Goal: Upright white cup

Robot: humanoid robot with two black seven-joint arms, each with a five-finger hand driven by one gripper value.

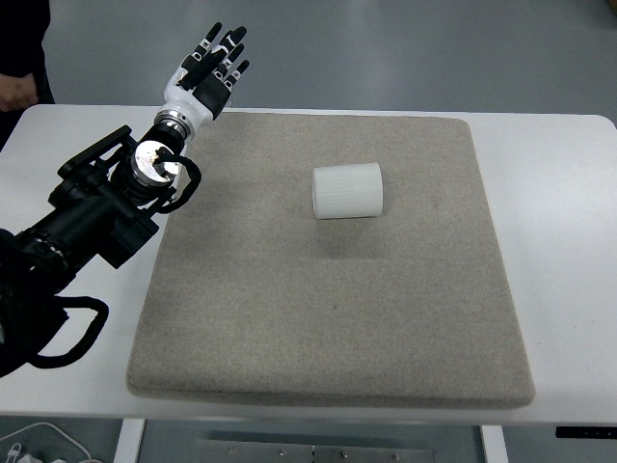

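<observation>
A white ribbed cup [348, 190] lies on its side near the middle of a grey felt mat [328, 318]. My left hand [212, 66] is raised over the mat's far left corner, well to the left of the cup. Its fingers are spread and hold nothing. My left arm comes in from the lower left edge. My right arm does not show.
The mat lies on a white table [559, 193]. A person in dark clothes stands at the top left corner, one hand [13, 94] near the table's far edge.
</observation>
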